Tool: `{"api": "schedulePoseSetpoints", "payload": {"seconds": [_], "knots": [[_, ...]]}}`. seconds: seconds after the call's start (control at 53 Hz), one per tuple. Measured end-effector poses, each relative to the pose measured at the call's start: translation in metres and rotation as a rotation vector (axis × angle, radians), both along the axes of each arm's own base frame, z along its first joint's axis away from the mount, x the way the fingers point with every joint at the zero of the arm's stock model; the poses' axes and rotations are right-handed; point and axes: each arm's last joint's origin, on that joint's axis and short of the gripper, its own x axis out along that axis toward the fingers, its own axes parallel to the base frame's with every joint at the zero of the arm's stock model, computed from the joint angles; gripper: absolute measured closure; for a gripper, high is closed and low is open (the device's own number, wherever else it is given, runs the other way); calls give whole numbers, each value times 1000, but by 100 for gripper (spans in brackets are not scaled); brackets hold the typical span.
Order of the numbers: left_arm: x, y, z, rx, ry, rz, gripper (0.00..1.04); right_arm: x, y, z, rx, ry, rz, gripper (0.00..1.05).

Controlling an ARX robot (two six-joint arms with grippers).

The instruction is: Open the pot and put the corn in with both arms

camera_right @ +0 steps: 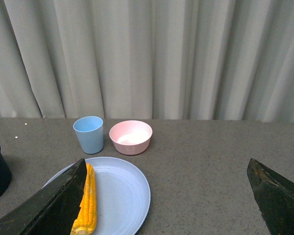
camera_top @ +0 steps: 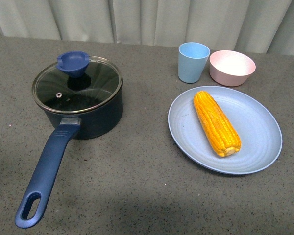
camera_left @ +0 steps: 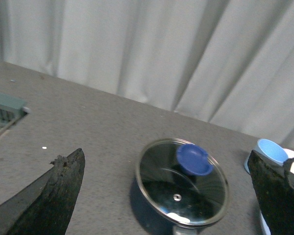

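The pot (camera_top: pixel 85 110) is being covered by its glass lid (camera_top: pixel 77 88) on the left of the bench (camera_top: pixel 137 186). The corn (camera_top: pixel 216 123) is being carried on the blue plate (camera_top: pixel 262 147) at the right, before a blue cup (camera_top: pixel 193 61) and a pink bowl (camera_top: pixel 232 67). The fingers (camera_left: pixel 59 196) of the left gripper (camera_left: pixel 164 159) and of the right gripper (camera_right: pixel 166 166) are being held spread wide.

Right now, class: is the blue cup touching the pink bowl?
Apart. The right wrist view shows a strip of table between the cup and the bowl; in the front view they only look close.
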Motion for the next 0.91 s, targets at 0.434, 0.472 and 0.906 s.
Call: {"api": "schedulePoseSetpoints", "payload": {"seconds": [0.434,0.472,0.906], "knots": [[110,-67,-41,-1,134,-221,6,0,0,0,0,0,0,9],[116,-73,-44,5,145,-239,6,0,0,0,0,0,0,9],[166,-75,-79,83,211,-188,6,0,0,0,0,0,0,9]]}}
